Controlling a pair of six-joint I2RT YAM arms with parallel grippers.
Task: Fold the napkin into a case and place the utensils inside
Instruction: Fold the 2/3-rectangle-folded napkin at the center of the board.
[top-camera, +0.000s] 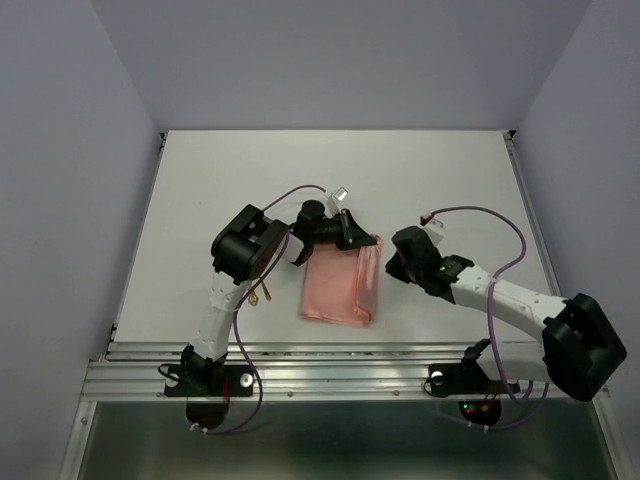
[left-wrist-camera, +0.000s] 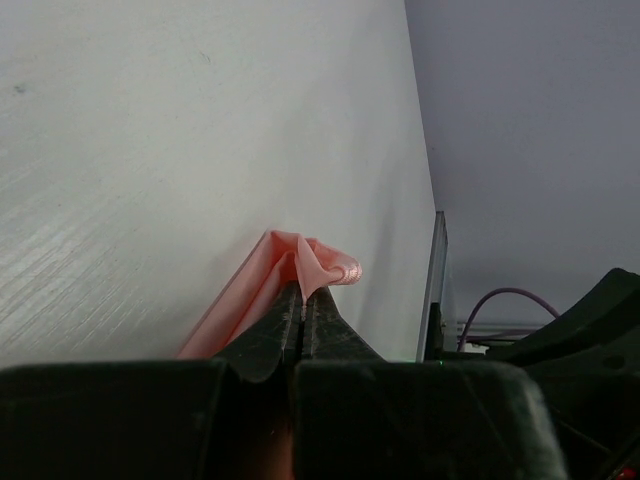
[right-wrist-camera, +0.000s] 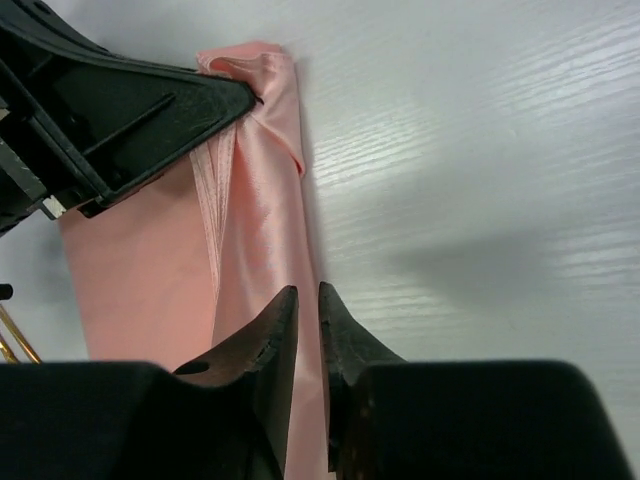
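Note:
The salmon-pink napkin (top-camera: 338, 288) lies folded into a narrow layered shape in the middle of the table. My left gripper (top-camera: 357, 238) is shut on its far right corner, and a small bunch of cloth (left-wrist-camera: 318, 262) pokes out past the tips (left-wrist-camera: 303, 292). My right gripper (right-wrist-camera: 308, 290) hovers low over the napkin's right long edge (right-wrist-camera: 275, 215). Its jaws stand a narrow gap apart, and the flat cloth edge shows through the gap. From above, the right gripper (top-camera: 394, 262) sits just right of the napkin. The gold utensils (top-camera: 262, 293) lie left of the napkin beside the left arm, and their handles (right-wrist-camera: 12, 338) just show.
The left gripper's black body (right-wrist-camera: 120, 110) reaches across the napkin's far end, close to my right gripper. A metal rail (top-camera: 330, 360) borders the near table edge. Grey walls enclose the white table (top-camera: 450, 180) on three sides.

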